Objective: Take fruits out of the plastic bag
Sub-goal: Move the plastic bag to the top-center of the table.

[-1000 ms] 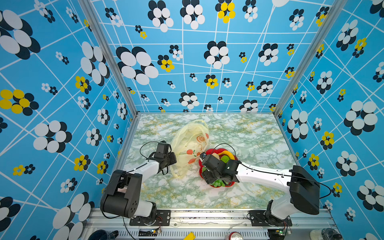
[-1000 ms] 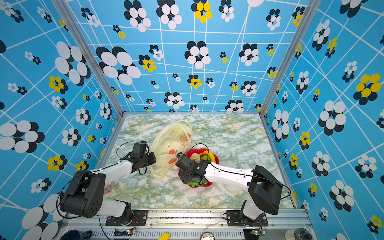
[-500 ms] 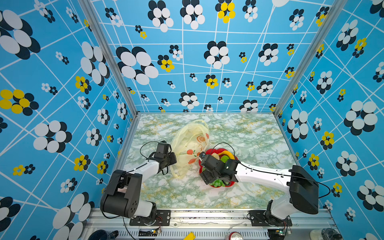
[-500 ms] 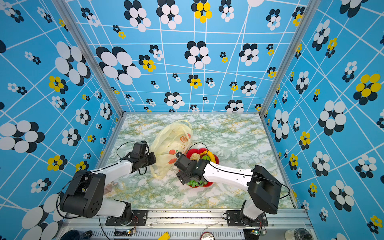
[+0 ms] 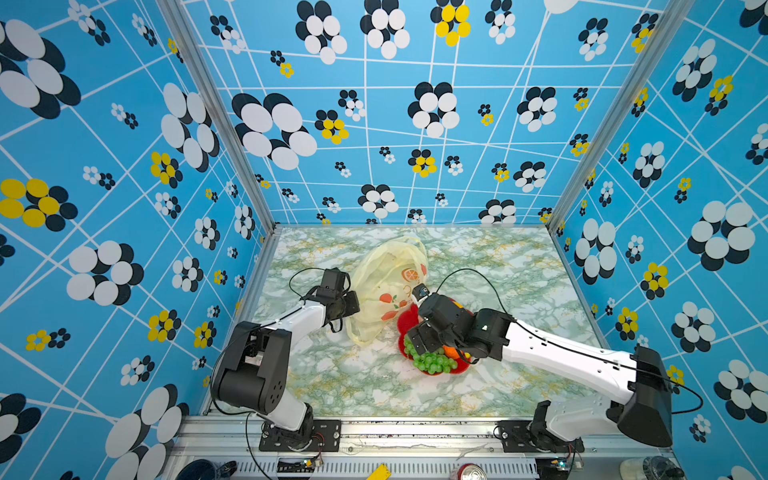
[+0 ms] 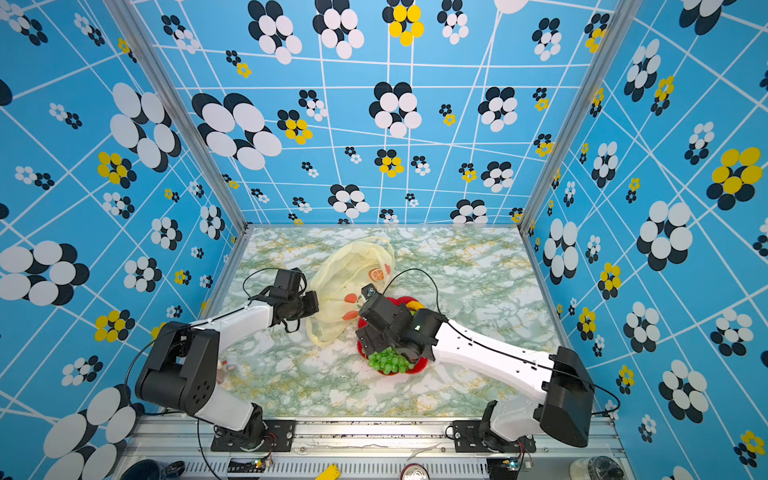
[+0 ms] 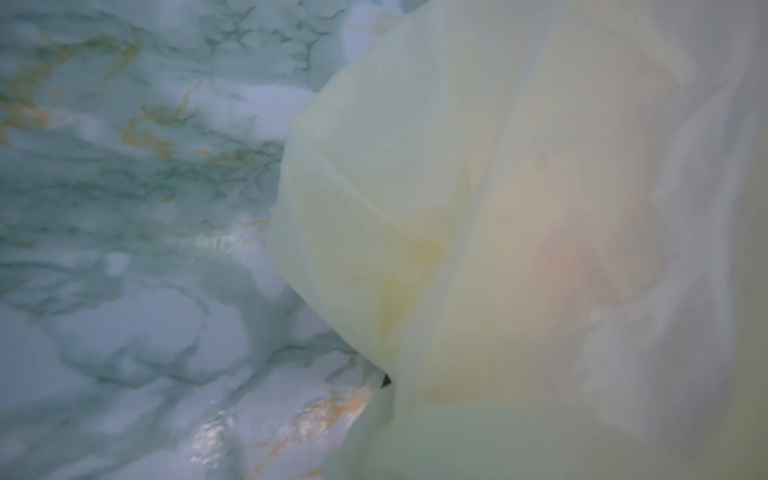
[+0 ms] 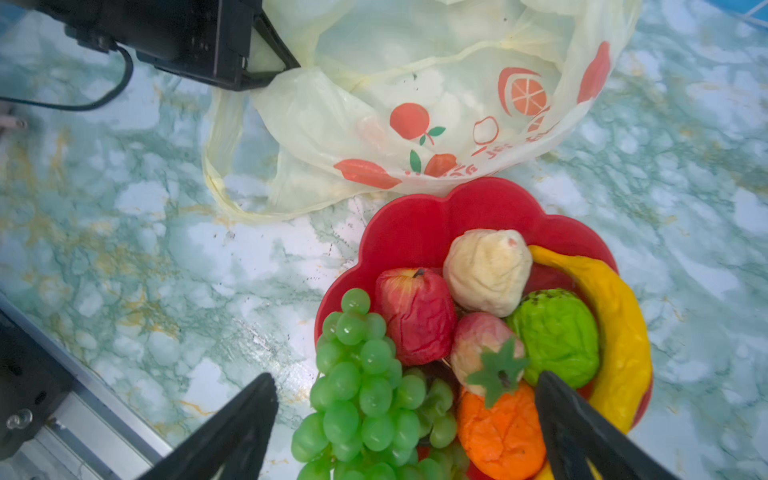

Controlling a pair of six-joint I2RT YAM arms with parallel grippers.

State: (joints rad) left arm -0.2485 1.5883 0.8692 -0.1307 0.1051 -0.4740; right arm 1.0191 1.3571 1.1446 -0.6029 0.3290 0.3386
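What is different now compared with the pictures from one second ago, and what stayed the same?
The right end effector, empty above the red flower-shaped plate, opened its jaws wider. The left end effector closed fully on the edge of the plastic bag. The bag shifted slightly with it; the plate and the fruits on it, such as the grape bunch and the banana, stayed in place.

Left wrist view: heavy blur; plastic bag [image 7: 519, 208] fills most of frame, contents unreadable, pinkish patch inside unidentifiable. Top view: left end effector [image 5: 355, 302] fingertips lost against bag film; right end effector [image 5: 430, 340] covers most of red plate [image 5: 402, 322], only grape bunch [image 5: 432, 362] clear beneath. Right wrist view: grape bunch, orange [image 8: 503, 432], both fingers [image 8: 232, 436] cut by frame edge; banana [image 8: 615, 332] end behind finger.
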